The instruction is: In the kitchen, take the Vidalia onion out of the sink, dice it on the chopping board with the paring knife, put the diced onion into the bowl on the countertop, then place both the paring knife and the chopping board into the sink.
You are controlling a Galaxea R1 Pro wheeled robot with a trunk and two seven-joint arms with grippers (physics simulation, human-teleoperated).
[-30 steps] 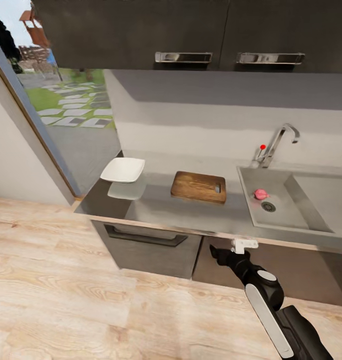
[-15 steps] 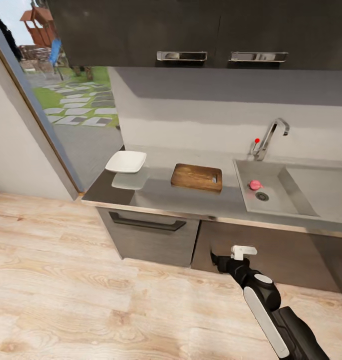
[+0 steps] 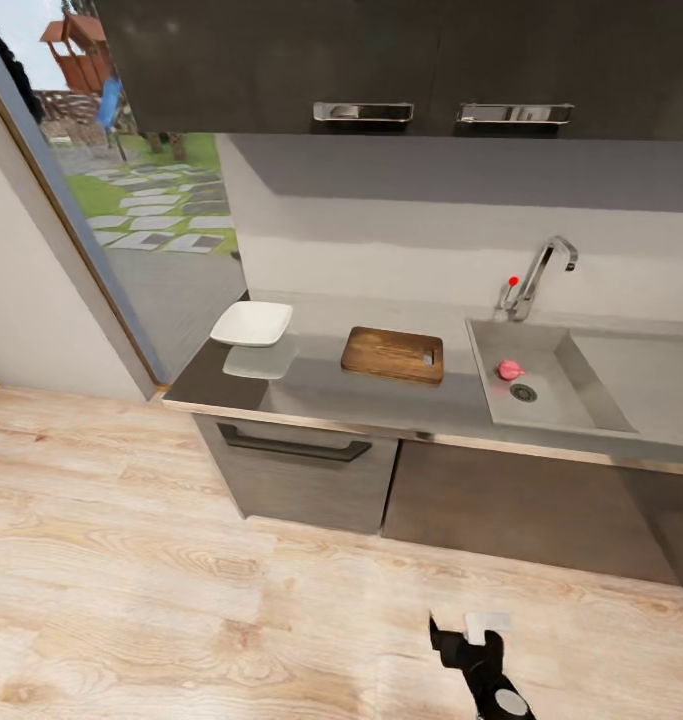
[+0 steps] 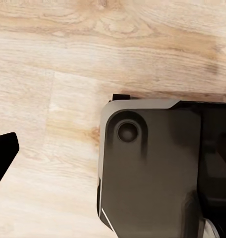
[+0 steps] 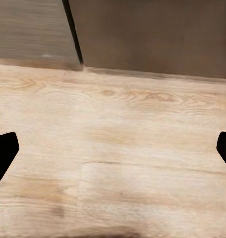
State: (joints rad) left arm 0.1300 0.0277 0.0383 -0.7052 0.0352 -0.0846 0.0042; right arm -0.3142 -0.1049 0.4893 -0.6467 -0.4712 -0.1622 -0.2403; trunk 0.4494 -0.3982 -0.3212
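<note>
The right arm (image 3: 486, 680) hangs low at the head view's bottom edge, its black wrist tipped with a white piece. In the right wrist view the right claw (image 5: 113, 148) points down, its dark fingertips (image 5: 4, 153) wide apart (nothing between them). One left claw fingertip (image 4: 2, 154) shows beside the robot's dark base (image 4: 152, 168).

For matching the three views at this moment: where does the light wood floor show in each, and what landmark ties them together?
Head view: the wood floor spans the lower half, in front of the cabinet fronts.
Left wrist view: the floor lies beneath the robot's dark body.
Right wrist view: the floor runs up to the foot of the cabinet fronts.
Shared landmark: the cabinet fronts, seen in the head and right wrist views.
</note>
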